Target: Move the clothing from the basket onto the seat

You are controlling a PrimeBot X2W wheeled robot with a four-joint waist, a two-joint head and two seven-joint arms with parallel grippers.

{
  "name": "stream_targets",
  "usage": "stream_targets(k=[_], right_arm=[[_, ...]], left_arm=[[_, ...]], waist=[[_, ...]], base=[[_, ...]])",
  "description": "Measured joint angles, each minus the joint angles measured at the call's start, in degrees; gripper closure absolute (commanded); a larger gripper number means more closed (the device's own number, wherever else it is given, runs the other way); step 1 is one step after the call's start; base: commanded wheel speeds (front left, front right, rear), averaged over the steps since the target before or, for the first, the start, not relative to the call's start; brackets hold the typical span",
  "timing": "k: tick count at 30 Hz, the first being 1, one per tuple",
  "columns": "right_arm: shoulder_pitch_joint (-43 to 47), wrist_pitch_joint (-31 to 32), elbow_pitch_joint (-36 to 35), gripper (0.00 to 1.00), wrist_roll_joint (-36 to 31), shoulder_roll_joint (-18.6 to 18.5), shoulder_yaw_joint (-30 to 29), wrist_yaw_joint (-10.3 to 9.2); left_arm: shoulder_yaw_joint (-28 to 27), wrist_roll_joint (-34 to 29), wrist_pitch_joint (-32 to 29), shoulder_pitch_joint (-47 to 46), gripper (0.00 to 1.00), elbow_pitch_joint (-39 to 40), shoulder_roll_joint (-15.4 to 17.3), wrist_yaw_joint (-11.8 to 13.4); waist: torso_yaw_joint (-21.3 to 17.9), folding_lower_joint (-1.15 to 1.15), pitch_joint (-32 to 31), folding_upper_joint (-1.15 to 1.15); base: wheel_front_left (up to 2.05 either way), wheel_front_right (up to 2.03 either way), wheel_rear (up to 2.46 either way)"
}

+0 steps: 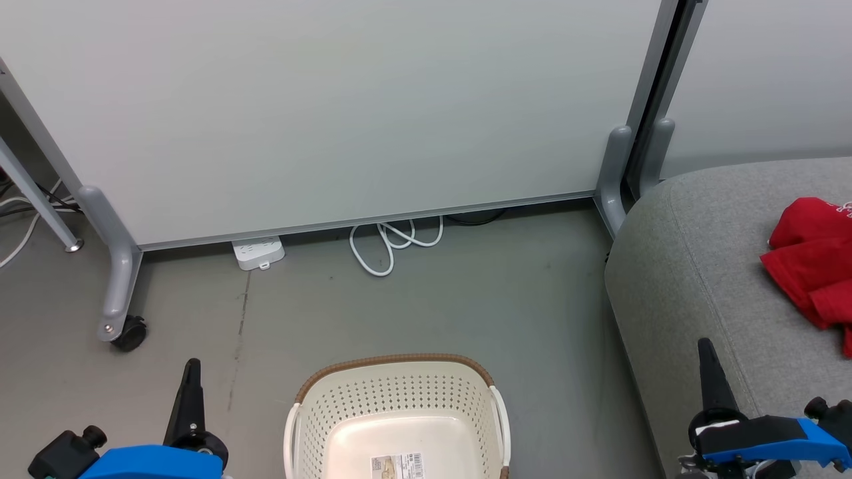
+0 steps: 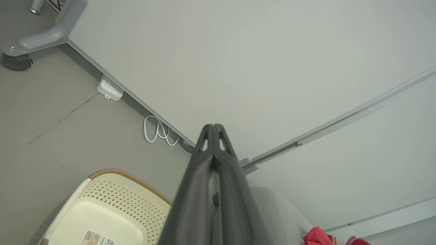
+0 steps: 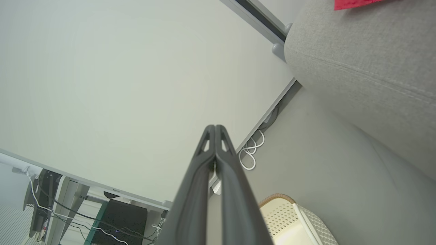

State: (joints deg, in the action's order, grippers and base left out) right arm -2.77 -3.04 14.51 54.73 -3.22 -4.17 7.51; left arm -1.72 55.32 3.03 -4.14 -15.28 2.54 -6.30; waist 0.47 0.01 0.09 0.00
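- The basket (image 1: 399, 399) is seen at 6 o'clock in the head view. It is set on the grey floor (image 1: 466, 313).
- A paper label (image 1: 397, 466) is stuck on the basket's pale bottom.
- The clothing (image 1: 809, 259) is laid on the seat (image 1: 692, 266) at 3 o'clock, well apart from the basket. It is bunched up in a red heap, and part of it is cut off by the picture's edge.
- The seat is placed on the floor from 3 to 5 o'clock, to the right of the basket.
- The left pincer (image 1: 192, 369) is held at 7 o'clock, over the floor beside the basket. It is clenched. In the left wrist view its two dark fingers (image 2: 197, 190) are pressed together up to the tips.
- The right pincer (image 1: 705, 349) is held at 5 o'clock, over the seat. It is clenched too. In the right wrist view its fingers (image 3: 197, 190) are pressed together.
- A big white board (image 1: 333, 113) is stood at 12 o'clock, and a black wheel (image 1: 130, 332) is fitted under its grey leg at 9 o'clock.
- A white power strip (image 1: 258, 253) and a looped white cord (image 1: 393, 243) are left on the floor under the board's bottom edge.
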Motion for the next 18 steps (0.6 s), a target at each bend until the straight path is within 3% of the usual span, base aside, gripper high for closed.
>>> stream_targets(k=[18], right_arm=[[-0.88,2.79,-0.13,1.0,11.28,0.09,-0.71,0.0]], left_arm=[[-1.54,11.2,-2.97,-0.48,1.0,0.31,0.03,-0.4]], waist=[[-0.11,-0.01,0.02,0.0]], base=[[0.0,0.0,0.0]])
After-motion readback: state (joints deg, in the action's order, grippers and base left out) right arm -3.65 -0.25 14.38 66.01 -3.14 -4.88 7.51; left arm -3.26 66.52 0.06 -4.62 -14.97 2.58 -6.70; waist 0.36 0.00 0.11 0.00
